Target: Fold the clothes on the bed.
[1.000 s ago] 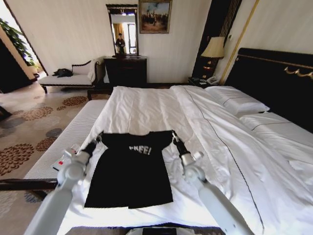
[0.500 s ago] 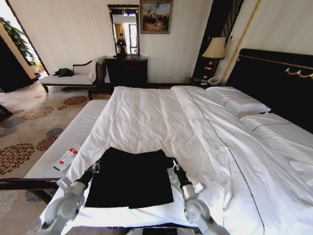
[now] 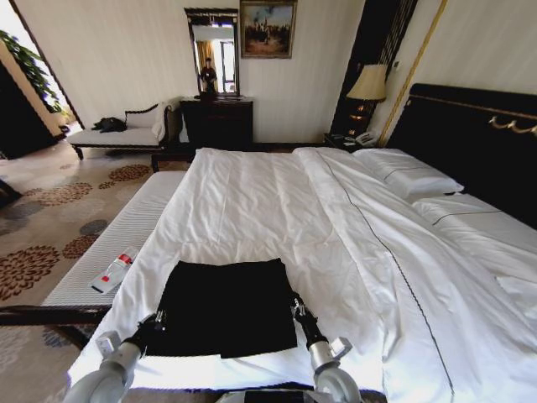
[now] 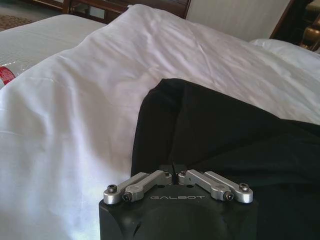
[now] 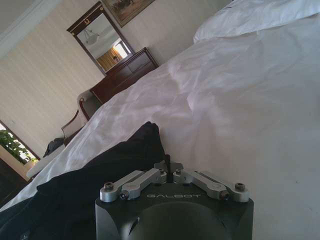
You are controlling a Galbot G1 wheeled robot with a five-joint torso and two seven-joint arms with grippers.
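1. Head view: the black T-shirt [image 3: 225,306] lies folded over as a dark rectangle on the white duvet [image 3: 277,210] near the foot of the bed [image 3: 470,134]; its lettering is hidden. The left claw [image 3: 156,320] and right claw [image 3: 296,307] sit at its two near side edges.
2. Left wrist view: the left claw [image 4: 172,172], marked "GALBOT", has its fingers pinched together on the T-shirt's edge.
3. Right wrist view: the right claw [image 5: 167,166], also marked "GALBOT", is closed against the T-shirt's edge; whether it grips cloth cannot be told.
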